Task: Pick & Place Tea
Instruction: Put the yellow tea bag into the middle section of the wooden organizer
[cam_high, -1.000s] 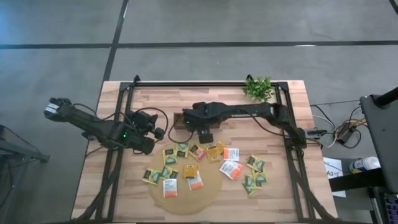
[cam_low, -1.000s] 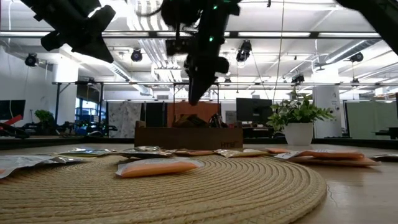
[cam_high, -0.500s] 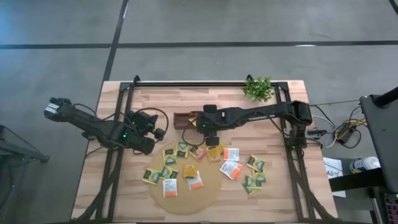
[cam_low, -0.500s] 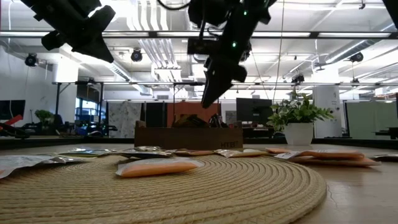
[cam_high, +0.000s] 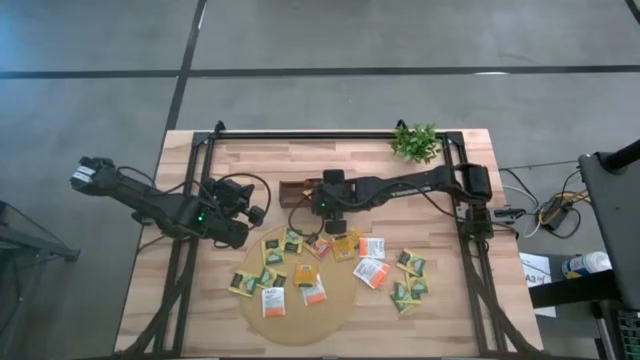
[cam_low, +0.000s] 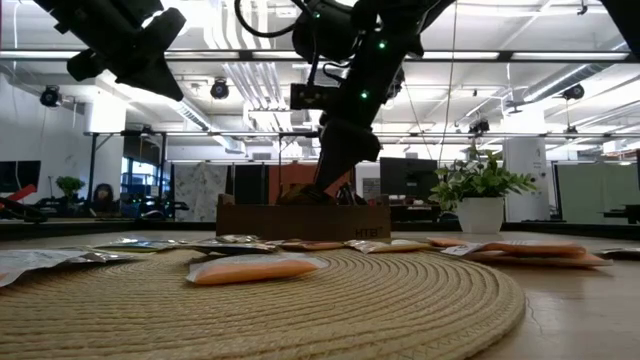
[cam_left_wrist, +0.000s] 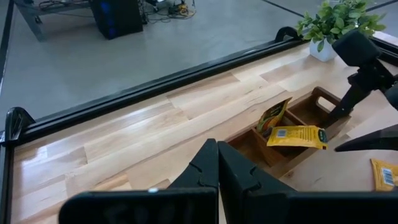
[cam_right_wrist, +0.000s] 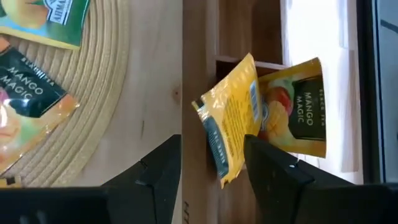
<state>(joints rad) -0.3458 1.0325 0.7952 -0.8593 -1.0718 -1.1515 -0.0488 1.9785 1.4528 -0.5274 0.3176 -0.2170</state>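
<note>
- Right pincer (cam_right_wrist: 208, 171) is over the tray (cam_high: 296, 192), fingers partly open, nothing clamped between them.
- A yellow sachet (cam_right_wrist: 230, 121) sits just ahead of those fingers, tilted on edge at the rim of a tray compartment, leaning against a second sachet (cam_right_wrist: 298, 109) marked "Mango Magic" that is already inside.
- From the left wrist view, the yellow sachet (cam_left_wrist: 297, 136) lies across the tray's divider, with the other one (cam_left_wrist: 272, 116) standing up behind it in the compartment.
- From the low view, the right arm comes down from above, its pincer (cam_low: 335, 175) right at the top edge of the tray (cam_low: 303, 220).
- Left pincer (cam_left_wrist: 217, 163) is shut tight, empty, hovering well above the surface (cam_high: 250, 160) on its left side, clear of the tray.
- In the high view the left arm (cam_high: 160, 205) reaches in from the left edge, pincer (cam_high: 245, 208) just beside the mat (cam_high: 340, 300).
- The rest of the tea is still out: a cluster of sachets (cam_high: 290, 265) on the round mat, yellow, green and white with orange.
- More sachets (cam_high: 408, 280) lie on the bare wood to the right of the mat, a few overlapping.
- The plant (cam_high: 416, 142) stands at the far right corner, well apart from the action.
- Low view again: an orange sachet (cam_low: 255, 268) lies flat on the mat (cam_low: 300, 310) in the foreground.
</note>
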